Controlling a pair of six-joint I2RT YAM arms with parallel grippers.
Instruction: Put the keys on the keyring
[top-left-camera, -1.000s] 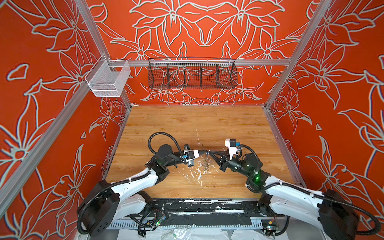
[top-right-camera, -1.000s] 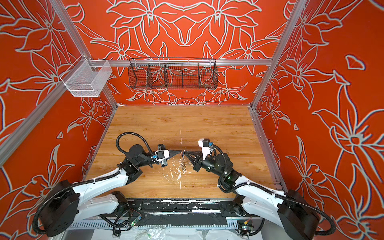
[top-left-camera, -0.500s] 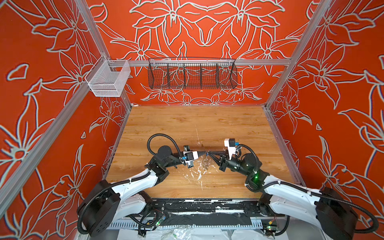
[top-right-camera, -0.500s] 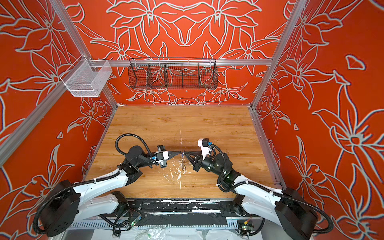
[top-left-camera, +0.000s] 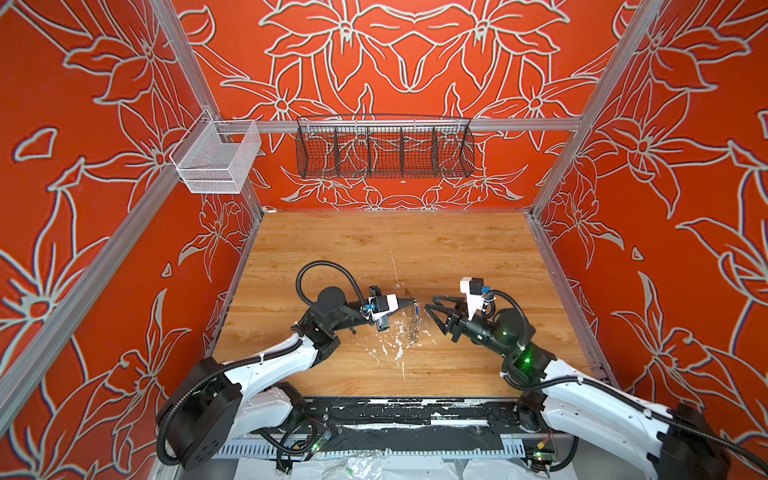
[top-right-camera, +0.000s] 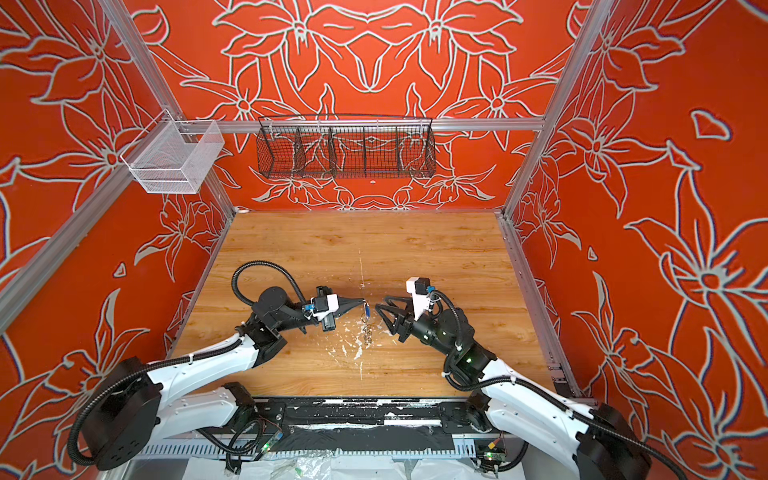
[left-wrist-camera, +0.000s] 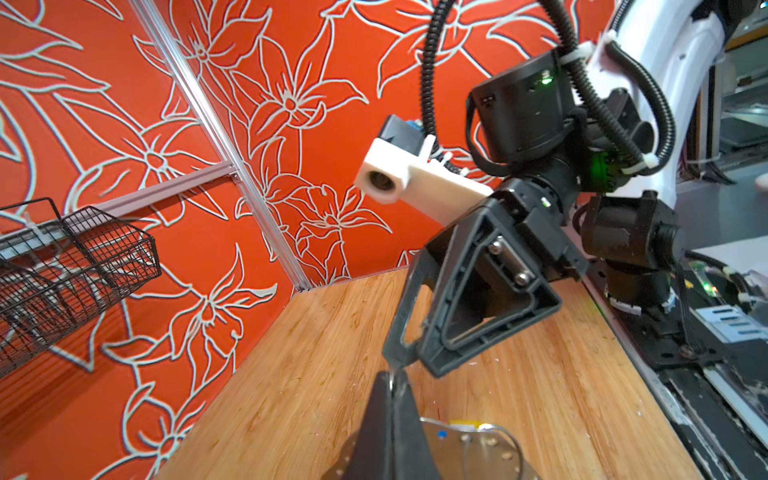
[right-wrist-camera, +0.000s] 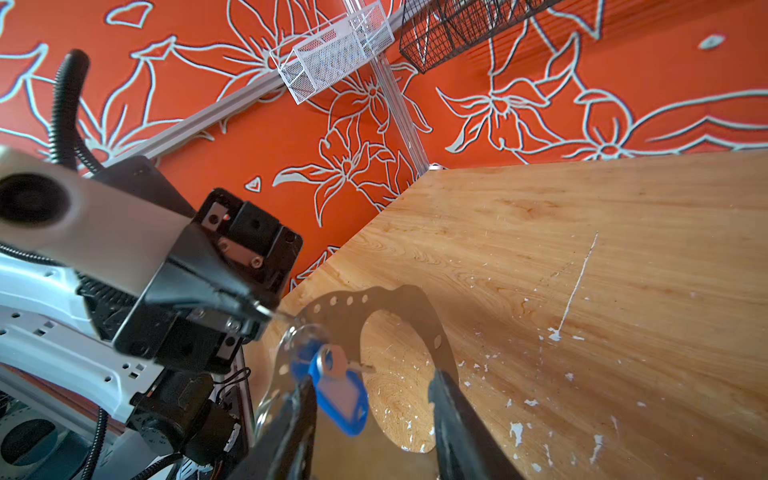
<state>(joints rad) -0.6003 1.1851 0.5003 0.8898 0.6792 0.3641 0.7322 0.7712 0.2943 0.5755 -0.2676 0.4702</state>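
Observation:
My left gripper is shut at the rim of the keyring, a flat grey-brown ring with holes round its edge. The keyring hangs edge-on below it in both top views, above the wooden table. A key with a blue tag dangles from a small split ring on the rim. Only a yellow sliver of the other key's tag shows past the ring. My right gripper is open just right of the ring. The blue tag hangs clear of its fingers.
A black wire basket hangs on the back rail and a white mesh basket on the left rail. White flecks mark the table under the ring. Orange walls close in on three sides.
My right gripper has opened and let go of the blue key, drawing back slightly to the right. The left gripper holds the keyring where it was.

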